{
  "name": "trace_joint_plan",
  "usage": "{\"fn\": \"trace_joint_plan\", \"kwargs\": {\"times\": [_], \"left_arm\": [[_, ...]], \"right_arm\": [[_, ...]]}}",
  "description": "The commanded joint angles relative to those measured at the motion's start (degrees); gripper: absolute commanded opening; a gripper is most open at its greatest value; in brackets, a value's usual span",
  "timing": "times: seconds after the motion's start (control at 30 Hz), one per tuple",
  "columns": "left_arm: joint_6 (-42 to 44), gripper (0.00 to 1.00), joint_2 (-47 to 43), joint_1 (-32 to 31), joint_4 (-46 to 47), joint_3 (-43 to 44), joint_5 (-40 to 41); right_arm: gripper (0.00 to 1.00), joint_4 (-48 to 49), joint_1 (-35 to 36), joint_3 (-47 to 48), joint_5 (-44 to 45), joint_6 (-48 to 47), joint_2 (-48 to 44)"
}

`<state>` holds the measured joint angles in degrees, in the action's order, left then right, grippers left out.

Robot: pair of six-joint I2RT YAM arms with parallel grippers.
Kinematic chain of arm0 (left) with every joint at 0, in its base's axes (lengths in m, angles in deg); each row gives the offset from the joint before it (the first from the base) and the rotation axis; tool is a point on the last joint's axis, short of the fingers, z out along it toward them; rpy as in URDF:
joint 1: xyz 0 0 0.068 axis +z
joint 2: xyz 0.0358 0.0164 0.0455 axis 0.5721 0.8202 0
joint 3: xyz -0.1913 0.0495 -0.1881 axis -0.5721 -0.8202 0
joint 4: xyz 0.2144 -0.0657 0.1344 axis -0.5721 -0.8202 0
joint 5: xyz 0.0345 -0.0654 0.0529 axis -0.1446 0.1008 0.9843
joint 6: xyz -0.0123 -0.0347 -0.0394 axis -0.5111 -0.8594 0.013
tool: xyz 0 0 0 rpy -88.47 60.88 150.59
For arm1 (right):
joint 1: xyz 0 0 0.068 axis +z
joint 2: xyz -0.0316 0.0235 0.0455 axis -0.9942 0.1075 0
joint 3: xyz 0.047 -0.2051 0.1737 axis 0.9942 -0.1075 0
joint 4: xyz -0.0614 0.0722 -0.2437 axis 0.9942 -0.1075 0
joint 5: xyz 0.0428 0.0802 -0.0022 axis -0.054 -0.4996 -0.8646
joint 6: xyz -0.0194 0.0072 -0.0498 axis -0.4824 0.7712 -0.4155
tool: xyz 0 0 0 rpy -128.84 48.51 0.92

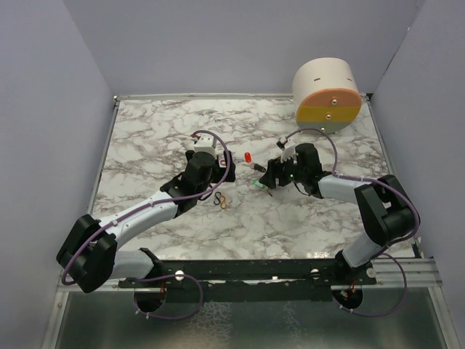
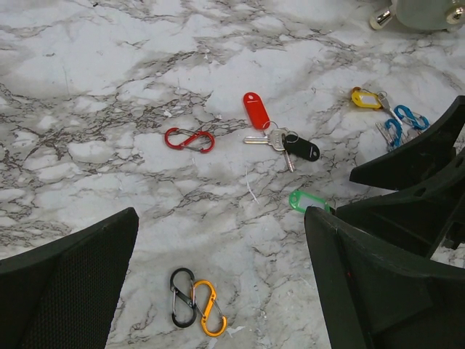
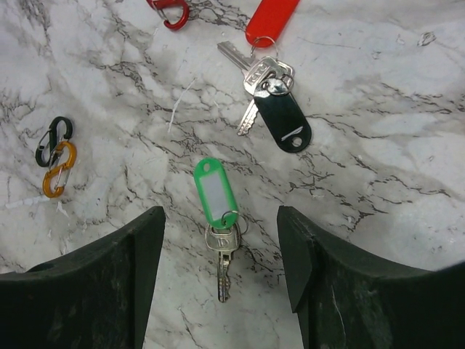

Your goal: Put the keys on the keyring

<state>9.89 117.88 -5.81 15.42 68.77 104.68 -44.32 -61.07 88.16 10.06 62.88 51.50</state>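
Observation:
A key with a green tag (image 3: 216,192) lies on the marble between the fingers of my right gripper (image 3: 221,280), which is open and low over it. Keys with a red tag (image 3: 270,18) and a black tag (image 3: 283,121) lie just beyond. Linked black and orange oval loops (image 2: 197,299) lie between the fingers of my open left gripper (image 2: 218,291). A red loop (image 2: 189,139) lies alone, and a yellow-tagged key (image 2: 365,97) lies by blue loops (image 2: 404,122). In the top view the left gripper (image 1: 215,187) and right gripper (image 1: 267,182) face each other.
A beige and orange cylinder (image 1: 327,94) stands at the back right corner. Grey walls close in the marble table (image 1: 145,145) on three sides. The two arms' fingers are close together mid-table.

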Motion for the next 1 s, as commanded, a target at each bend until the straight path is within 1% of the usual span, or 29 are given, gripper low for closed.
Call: {"fn": "trace_joint_plan", "kwargs": {"times": [0.0, 0.13, 0.5, 0.63, 0.77, 0.83, 0.97], "left_arm": [[0.8, 0.99, -1.9, 0.2, -0.2, 0.4, -0.5], [0.7, 0.99, -2.1, 0.2, -0.2, 0.3, -0.4], [0.9, 0.99, -1.9, 0.2, -0.1, 0.3, -0.2], [0.8, 0.99, -1.9, 0.2, 0.0, 0.3, -0.3], [0.8, 0.99, -1.9, 0.2, 0.0, 0.3, -0.2], [0.8, 0.99, -1.9, 0.2, -0.1, 0.2, -0.2], [0.9, 0.99, -1.9, 0.2, 0.0, 0.2, -0.1]], "right_arm": [[0.63, 2.2, -0.1, -0.8, -3.9, -0.3, 1.9], [0.63, 2.9, -0.1, -0.8, -4.4, -0.2, 2.9], [0.57, 3.7, -0.1, -0.9, -7.3, 0.1, 5.1], [0.54, 3.9, 0.0, -1.3, -8.2, 0.3, 5.2], [0.48, 3.9, 0.1, -1.6, -8.8, 0.4, 5.4], [0.44, 3.8, 0.1, -1.7, -8.9, 0.5, 5.4], [0.40, 3.8, 0.2, -2.0, -9.2, 0.6, 5.3]]}}
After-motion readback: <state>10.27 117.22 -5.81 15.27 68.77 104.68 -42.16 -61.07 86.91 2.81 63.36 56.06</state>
